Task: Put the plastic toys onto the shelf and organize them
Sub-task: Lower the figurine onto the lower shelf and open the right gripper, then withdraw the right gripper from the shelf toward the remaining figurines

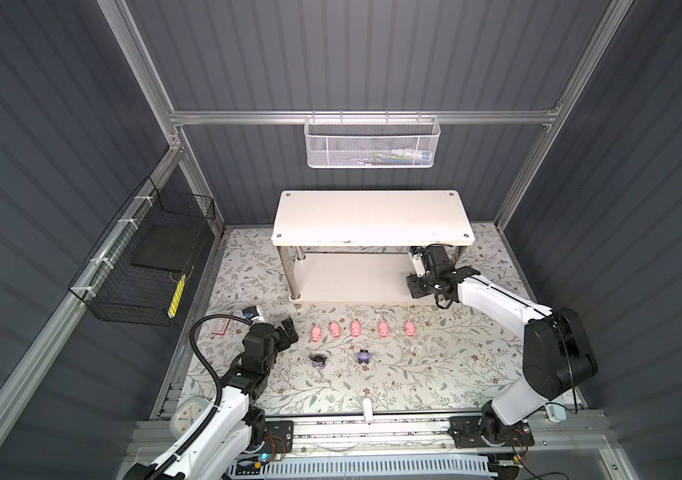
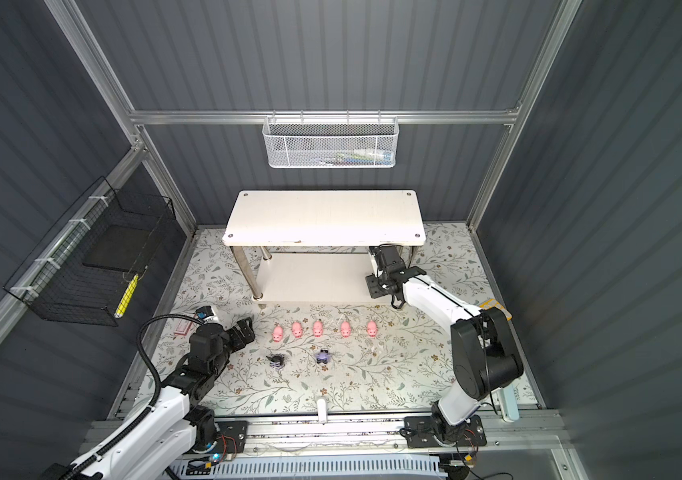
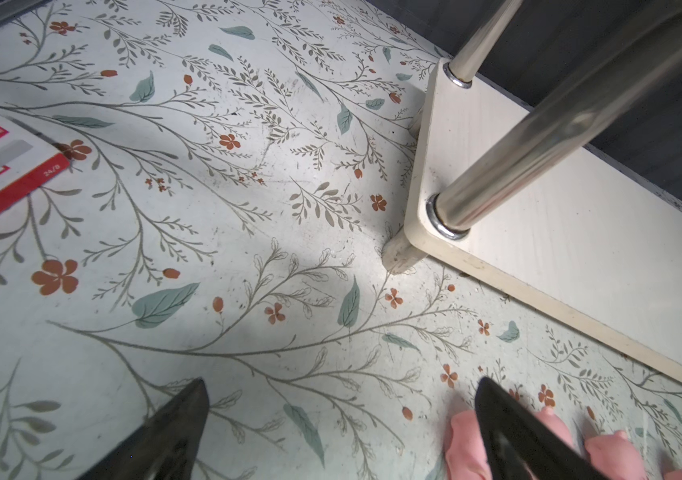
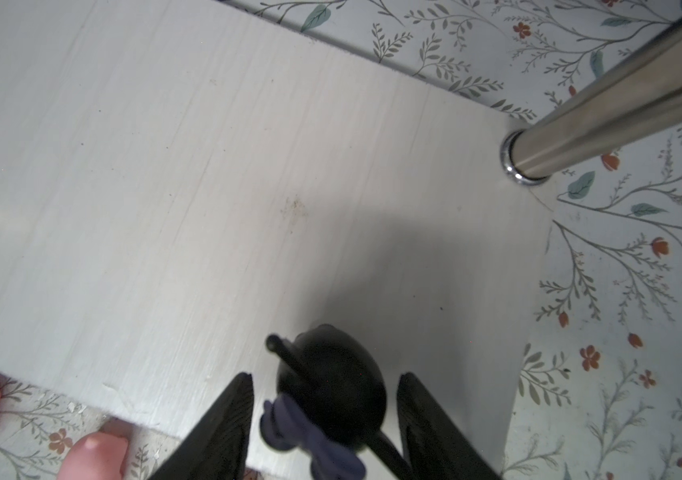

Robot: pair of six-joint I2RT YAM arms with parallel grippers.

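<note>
Right fingers (image 4: pixel 223 419): parted, a sliver of gap on each side of the black-and-purple figure (image 4: pixel 331 386), which seems to rest on the shelf (image 4: pixel 164 187) lower board near a chrome leg (image 4: pixel 622 104). Judgement: back out straight and level, since the rounded glossy body may tip if brushed. Board smooth, faint grain. Left fingers (image 3: pixel 177 428): spread wide, empty, beside five matte pink pigs (image 1: pixel 356 328) on the floral table (image 1: pixel 435 374).

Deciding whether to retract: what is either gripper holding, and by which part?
Nothing. The black-and-purple figure sits on the lower shelf board inside the open right gripper, gaps both sides; left gripper open, empty.
</note>
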